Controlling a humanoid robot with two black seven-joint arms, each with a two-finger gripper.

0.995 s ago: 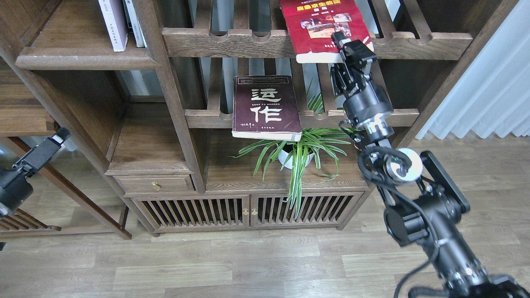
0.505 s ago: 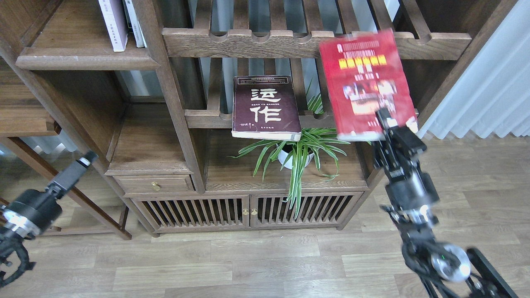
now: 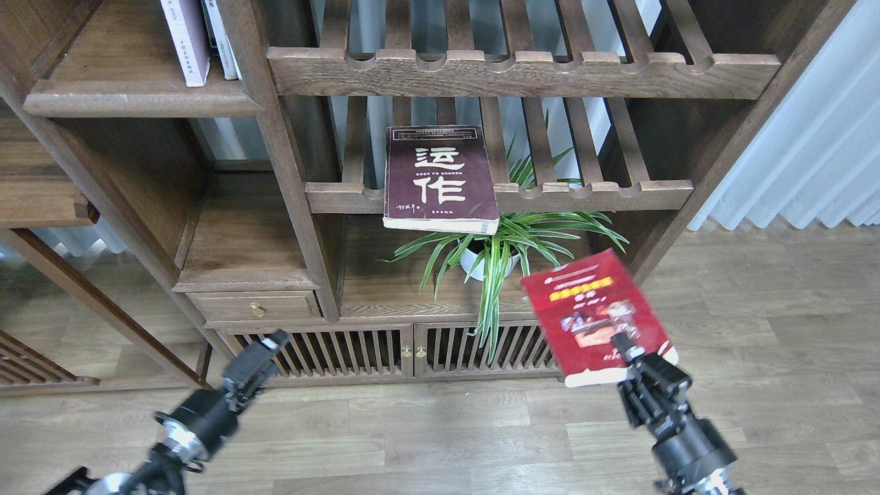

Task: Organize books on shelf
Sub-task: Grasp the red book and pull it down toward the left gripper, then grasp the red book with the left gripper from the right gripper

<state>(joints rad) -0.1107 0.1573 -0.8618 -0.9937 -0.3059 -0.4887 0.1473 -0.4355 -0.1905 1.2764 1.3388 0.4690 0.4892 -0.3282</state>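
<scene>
Head view looks down on a dark wooden bookcase and a plank floor. Low on the right, the right gripper [image 3: 636, 361] pinches the bottom edge of the red book [image 3: 595, 316], its fingers pressed onto the cover near the lower corner. That book hangs in the air in front of the slatted cabinet doors [image 3: 412, 350], tilted, cover facing up, with its yellow title and a photo showing; it touches no shelf. Just to its left, the spider plant [image 3: 498, 251] in a white pot stands on the board above the doors, and some leaves reach close to the book's upper corner.

Above the plant, the maroon book [image 3: 440, 179] with big white Chinese characters lies flat on the lower slatted rack [image 3: 584, 196], its near end jutting past the notched front rail. The upper slatted rack [image 3: 522, 72] runs across the top of the view.

At the top left, the solid shelf [image 3: 137, 103] carries thin upright books [image 3: 199, 38] standing at its right end.

Low on the left, the left gripper [image 3: 258, 354] points up toward the cabinet doors, well apart from every book; it is seen dark and end-on, so I cannot tell whether its fingers are spread or pressed together.
</scene>
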